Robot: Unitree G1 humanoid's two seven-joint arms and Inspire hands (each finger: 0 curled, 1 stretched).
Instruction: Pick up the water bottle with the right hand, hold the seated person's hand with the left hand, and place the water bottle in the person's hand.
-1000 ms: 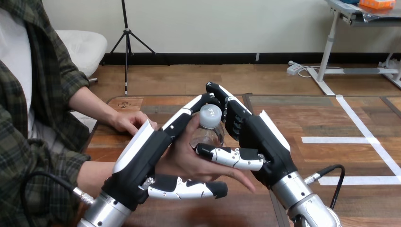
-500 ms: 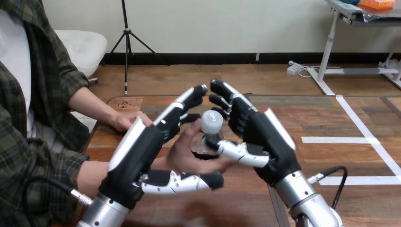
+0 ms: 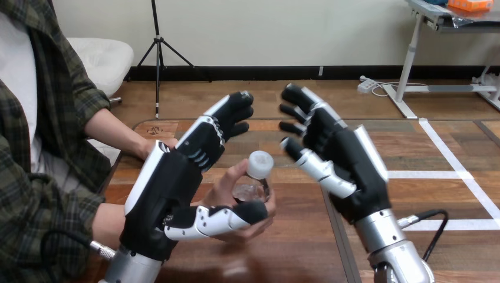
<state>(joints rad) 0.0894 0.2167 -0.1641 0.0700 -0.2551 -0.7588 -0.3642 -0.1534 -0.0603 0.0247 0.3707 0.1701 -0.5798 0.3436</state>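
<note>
Clear with a white cap, the water bottle (image 3: 258, 166) stands in the person's hand (image 3: 224, 191), whose fingers curl round it. Your left hand (image 3: 165, 188) lies alongside that hand, fingers straight, thumb beneath it. Your right hand (image 3: 354, 165) is spread wide, just beside the bottle and off it.

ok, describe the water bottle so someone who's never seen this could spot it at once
Over the wooden table, look between the left robot hand and the right robot hand. The person's hand there holds the water bottle: small, clear, with a round white cap, the only see-through thing among black-and-white machine parts.
</note>
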